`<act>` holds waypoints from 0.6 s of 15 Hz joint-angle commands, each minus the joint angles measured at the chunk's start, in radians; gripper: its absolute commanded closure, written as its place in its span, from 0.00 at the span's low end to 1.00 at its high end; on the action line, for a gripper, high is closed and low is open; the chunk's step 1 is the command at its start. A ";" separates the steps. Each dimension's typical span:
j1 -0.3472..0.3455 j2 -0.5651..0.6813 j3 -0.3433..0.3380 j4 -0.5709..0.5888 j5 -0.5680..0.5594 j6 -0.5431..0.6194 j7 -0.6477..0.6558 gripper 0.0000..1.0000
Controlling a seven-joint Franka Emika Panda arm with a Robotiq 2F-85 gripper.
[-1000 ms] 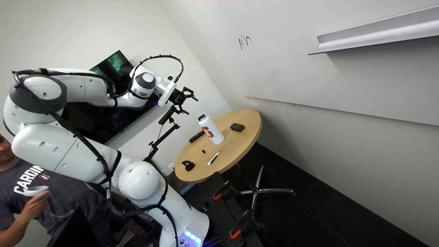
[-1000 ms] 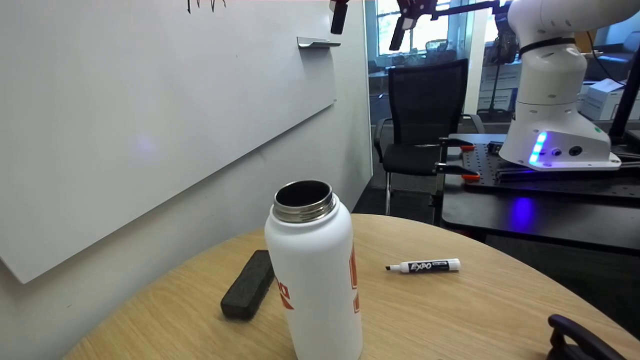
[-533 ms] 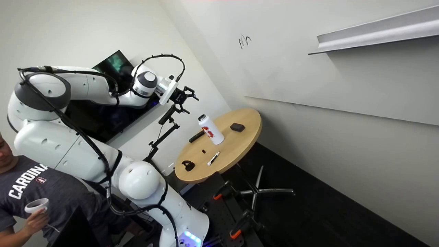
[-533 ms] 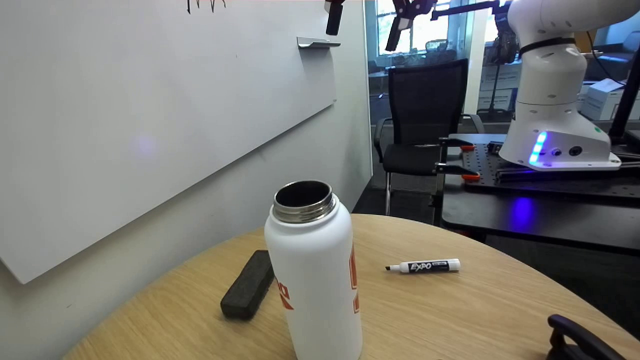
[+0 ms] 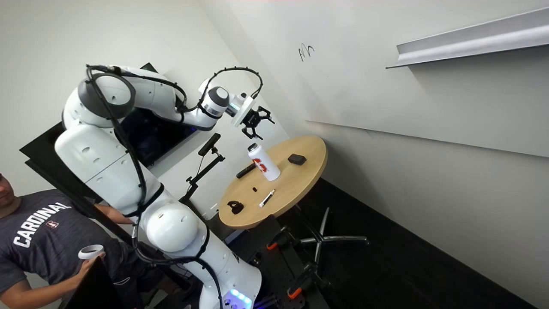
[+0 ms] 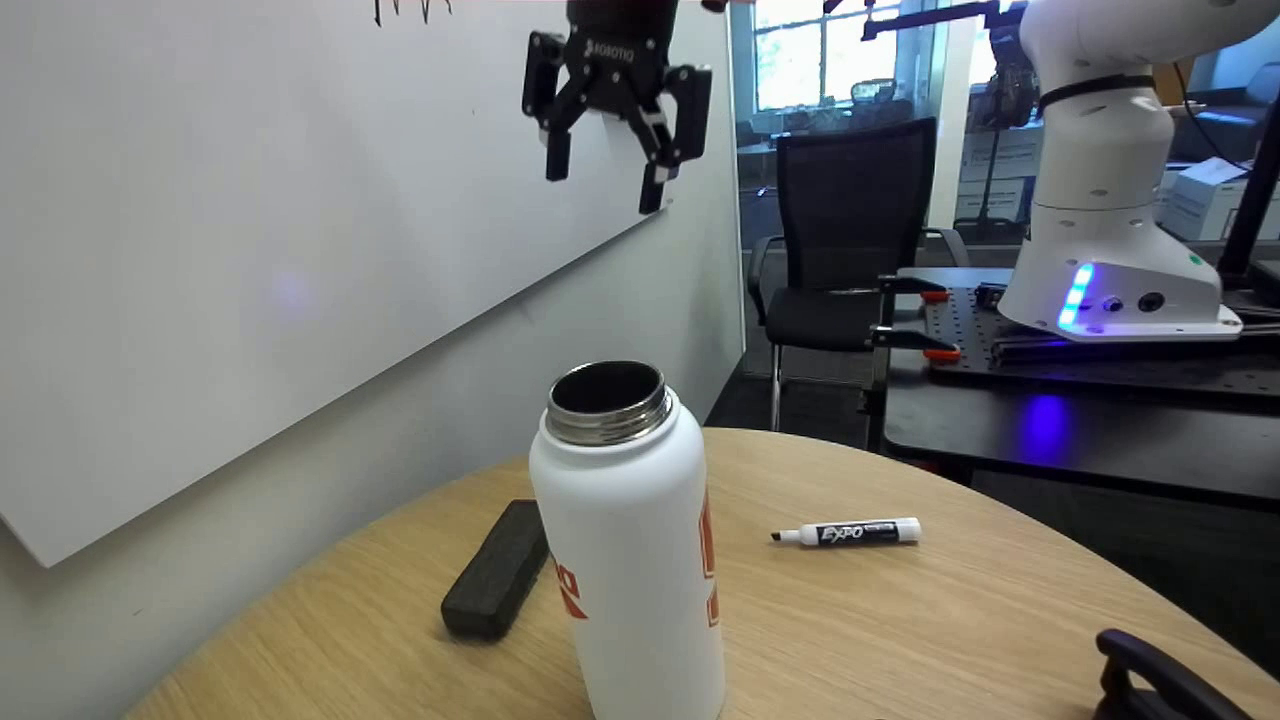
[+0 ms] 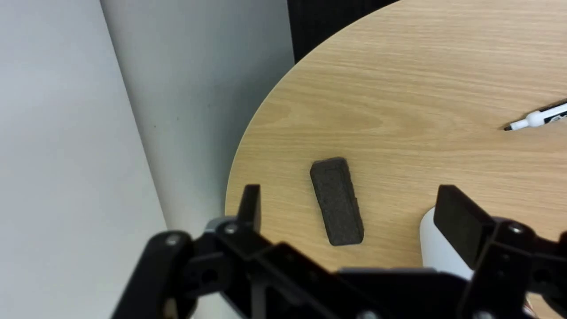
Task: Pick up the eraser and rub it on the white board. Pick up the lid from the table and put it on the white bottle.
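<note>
Arm [image 5: 113, 171] is up, elbow [image 5: 113, 92] bent, wrist [image 5: 215, 103] tipped down; gripper [image 6: 604, 176] hangs in midair, jaws spread wide, both fingers [image 6: 558, 157] pointing downward.

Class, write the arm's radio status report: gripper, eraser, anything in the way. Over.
Gripper open, above the table. Eraser lying flat on it, not yet gripped. White bottle upright nearby, possibly crowding the descent.

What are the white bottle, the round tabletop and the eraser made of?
White bottle: probably coated metal; matte-looking white body, bare shiny threaded neck.
Round tabletop: wood or wood-look laminate, smooth, with visible grain.
Eraser: perhaps felt or foam; dull, dark, slightly ragged edge.
</note>
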 commanded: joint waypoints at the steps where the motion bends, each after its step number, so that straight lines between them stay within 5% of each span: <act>1: 0.008 0.225 -0.007 0.175 -0.031 -0.019 -0.108 0.00; 5: 0.039 0.389 0.002 0.294 -0.047 -0.020 -0.194 0.00; 9: 0.050 0.402 0.000 0.281 -0.025 -0.004 -0.205 0.00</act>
